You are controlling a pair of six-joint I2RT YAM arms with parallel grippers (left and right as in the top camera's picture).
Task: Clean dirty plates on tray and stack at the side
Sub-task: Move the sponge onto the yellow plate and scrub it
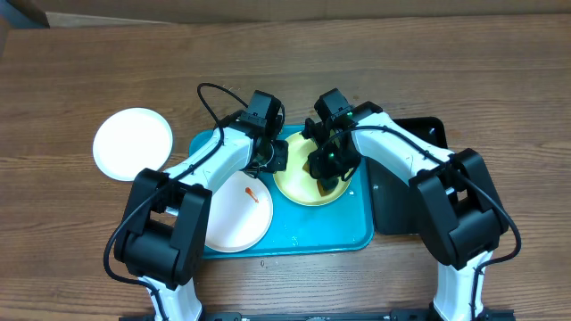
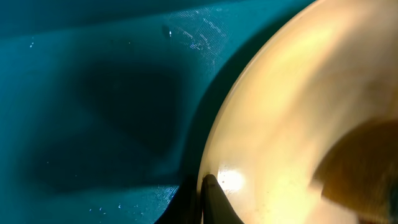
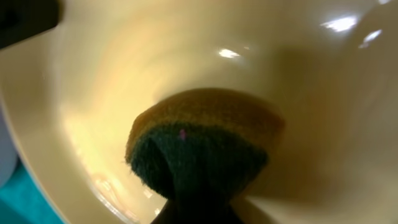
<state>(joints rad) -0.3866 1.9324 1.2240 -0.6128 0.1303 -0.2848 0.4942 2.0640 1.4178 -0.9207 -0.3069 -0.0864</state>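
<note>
On the large turquoise rectangular plastic tray (image 1: pixel 343 234), all the way at its far right end, the pale yellow-green round plastic plate (image 1: pixel 294 183) is lying, with both arms meeting over it.

From overhead, the left gripper (image 1: pixel 275 160) is reaching the plate's left rim and the right gripper (image 1: pixel 326 171) is hanging over its middle, but the arms are hiding how the jaws stand. The left wrist view is filling that in: a dark fingertip (image 2: pixel 210 194) is sitting on the plate's rim (image 2: pixel 214 155), the claw closed on that edge, with bare wet tray floor (image 2: pixel 93 93) spreading away to the left. The right wrist view is showing the right claw (image 3: pixel 198 208) clamped on a yellow sponge with a dark green scouring face (image 3: pixel 202 143), which is pressing into the plate's hollow (image 3: pixel 124 74).

Only the overhead view is taking in the rest. A white round plate with a small red-orange smear (image 1: pixel 239 214) is lying on the tray's near left part, its rim just beside the yellow-green plate. A clean white round plate (image 1: pixel 133 144) is sitting on the brown wooden table (image 1: pixel 71 250), left of the tray and apart from it, with open tabletop around it. A smaller black tray (image 1: pixel 397 201) is lying against the turquoise tray's right edge. Bare tray floor is showing at the near right corner.
</note>
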